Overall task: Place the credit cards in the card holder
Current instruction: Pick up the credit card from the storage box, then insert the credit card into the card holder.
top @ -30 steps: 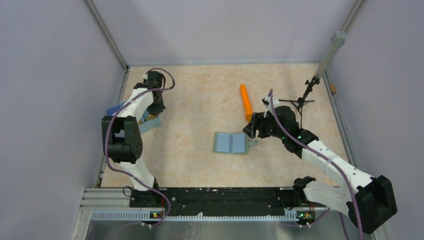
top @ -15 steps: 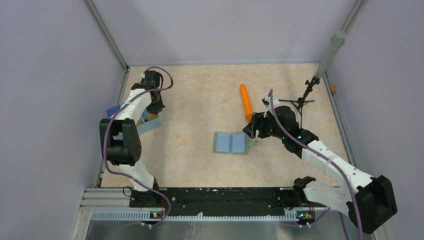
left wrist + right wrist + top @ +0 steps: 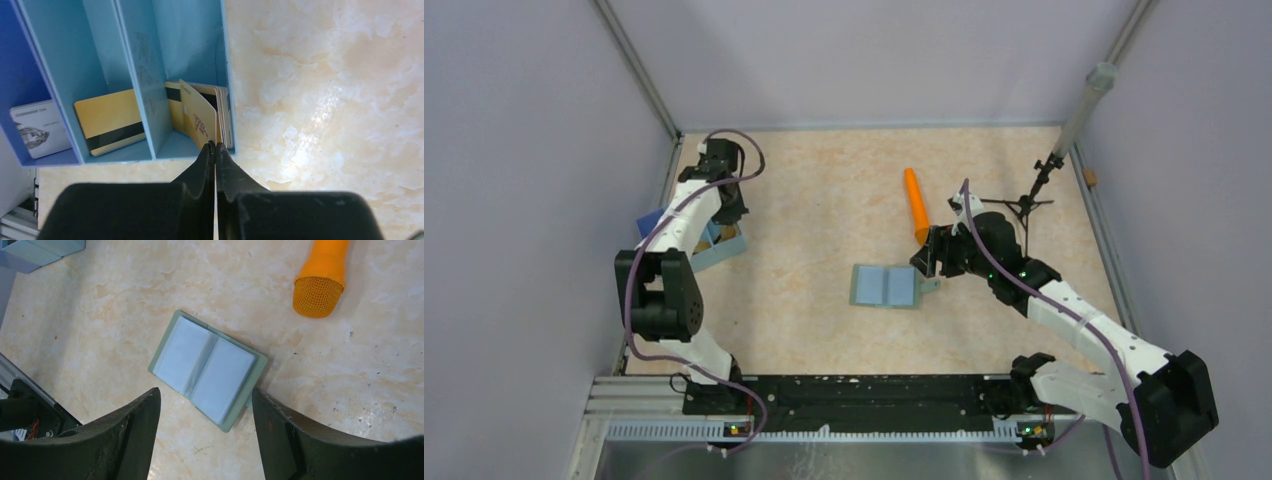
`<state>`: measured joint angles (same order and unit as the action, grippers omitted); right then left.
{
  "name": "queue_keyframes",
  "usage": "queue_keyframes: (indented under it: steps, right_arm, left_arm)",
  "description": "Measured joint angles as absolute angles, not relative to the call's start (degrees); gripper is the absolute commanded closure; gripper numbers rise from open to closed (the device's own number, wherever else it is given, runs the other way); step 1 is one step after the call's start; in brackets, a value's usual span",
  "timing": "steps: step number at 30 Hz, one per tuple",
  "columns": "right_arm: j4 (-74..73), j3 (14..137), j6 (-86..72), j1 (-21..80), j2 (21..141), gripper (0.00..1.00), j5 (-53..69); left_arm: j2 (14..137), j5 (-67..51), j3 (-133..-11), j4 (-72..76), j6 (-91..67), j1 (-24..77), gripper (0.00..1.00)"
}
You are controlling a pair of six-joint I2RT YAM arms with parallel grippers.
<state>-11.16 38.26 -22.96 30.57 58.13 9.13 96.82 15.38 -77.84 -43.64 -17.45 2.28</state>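
You have one pale blue plastic three-compartment tray [image 3: 150, 75] at the table's left. It holds one white card [image 3: 37, 127] in one end slot, one gold striped card [image 3: 110, 125] in the middle, and a stack of gold-tan credit cards [image 3: 224, 115] in the other end, too tight to count. Your left gripper [image 3: 215, 150] is pinched on one leaning card [image 3: 199, 120] there. One grey-green card holder [image 3: 205, 367] lies open mid-table beneath your right gripper [image 3: 205, 390], whose fingers are spread. One orange mesh-tipped cylinder [image 3: 322, 280] lies just beyond it.

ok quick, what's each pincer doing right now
left pincer: shut, apparently pinching the edge of a tilted credit card in the blue tray
right pincer: open, empty, above the open card holder
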Motion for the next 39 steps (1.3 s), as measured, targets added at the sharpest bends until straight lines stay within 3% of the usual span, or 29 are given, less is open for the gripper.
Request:
queue_keyframes:
  steps: [12,20,26,35,39]
  right_arm:
    - [-12.53,38.83,-21.91,30.57,58.11,0.34,9.21]
    - [-11.97,40.84,-19.79,30.57,55.02,0.3,13.61]
    - [-7.49,42.17,-18.28,30.57,52.69,0.27,24.03]
    - [-0.64,44.69,-18.2,30.57,54.37,0.25,42.83]
    - [0.49,46.0,-18.24,30.57,57.06,0.3,49.19]
  left_arm:
    - [81.17,15.68,-74.63,-44.4,-16.08,2.31,1.0]
    - [71.83,7.11,-72.49,-43.4,-12.51,6.37,1.0]
    - [67.96,-9.56,-72.49,-40.77,-10.11,15.44,1.0]
    - [68.12,-46.09,-65.73,-34.41,-8.23,23.51,1.0]
    - [68.25,-56.34,-63.99,-31.83,-9.19,26.02,1.0]
